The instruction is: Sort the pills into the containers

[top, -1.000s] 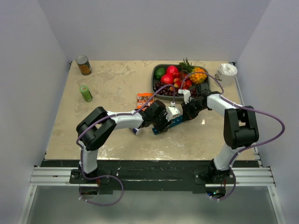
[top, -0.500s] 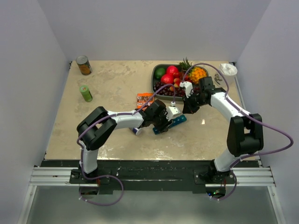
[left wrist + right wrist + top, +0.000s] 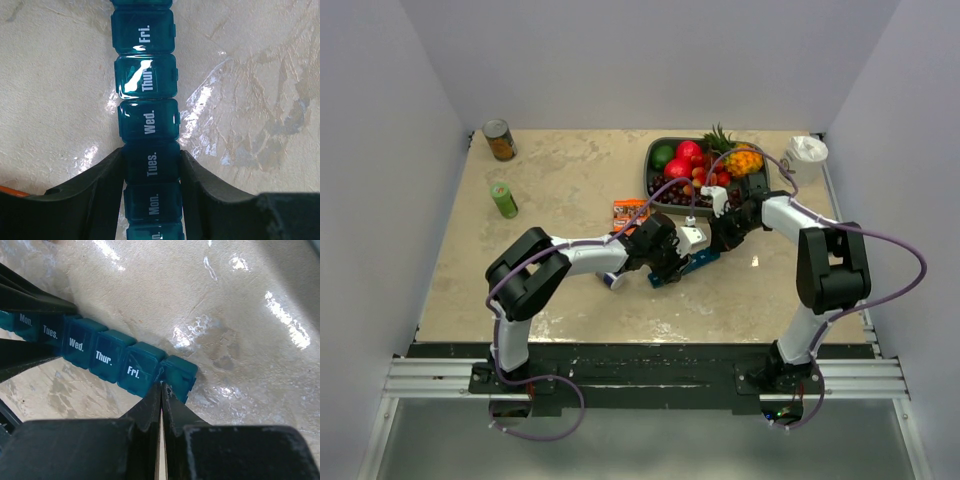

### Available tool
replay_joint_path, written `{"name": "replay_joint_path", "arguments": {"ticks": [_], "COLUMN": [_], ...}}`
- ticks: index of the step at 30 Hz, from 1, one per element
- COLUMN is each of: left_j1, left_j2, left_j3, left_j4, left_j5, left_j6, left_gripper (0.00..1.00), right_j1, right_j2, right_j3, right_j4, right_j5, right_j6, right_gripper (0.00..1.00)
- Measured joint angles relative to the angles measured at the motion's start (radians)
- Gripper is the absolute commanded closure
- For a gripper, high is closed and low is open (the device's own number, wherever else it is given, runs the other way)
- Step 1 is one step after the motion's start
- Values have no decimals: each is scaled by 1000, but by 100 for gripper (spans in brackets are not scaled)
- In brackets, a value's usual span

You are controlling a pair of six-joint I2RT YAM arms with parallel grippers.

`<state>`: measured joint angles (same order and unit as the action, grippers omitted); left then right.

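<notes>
Right arm: lowered back onto containers (image 3: 695, 262), just nearside of fruit tray (image 3: 653, 160).
Right gripper (image 3: 161, 385): fingers pressed together, tips at lid beyond Fri.
Left gripper (image 3: 151, 167): clamping Tues compartment.
Wrist views only: day labels; lids closed, contents hidden.

White print on containers (image 3: 148, 120): Mon., Tues., Wed., Thur., Fri.
</notes>
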<state>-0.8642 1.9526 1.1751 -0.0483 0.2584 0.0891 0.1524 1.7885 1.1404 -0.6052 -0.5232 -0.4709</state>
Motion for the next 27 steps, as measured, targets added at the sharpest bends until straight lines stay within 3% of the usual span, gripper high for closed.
{"name": "replay_joint_path", "arguments": {"ticks": [8,18,25,27], "left_j1": [0,0,0,0], "left_j2": [2,11,14,14], "left_j3": [2,15,18,18], "left_j4": [2,2,1,2], "left_j5": [0,1,0,0], "left_j6": [-1,-2,-3,-3], "left_gripper": [72,72,72,72], "right_j1": [2,3,4,-2], "right_j2": [-32,-200,-42,-11], "right_j3": [0,40,-13,-9], "right_j4": [-17,-49,-14,-37], "right_j5": [6,-2,58,12], "right_j6": [-12,-20,-21,-5], "right_gripper": [96,96,97,97]}}
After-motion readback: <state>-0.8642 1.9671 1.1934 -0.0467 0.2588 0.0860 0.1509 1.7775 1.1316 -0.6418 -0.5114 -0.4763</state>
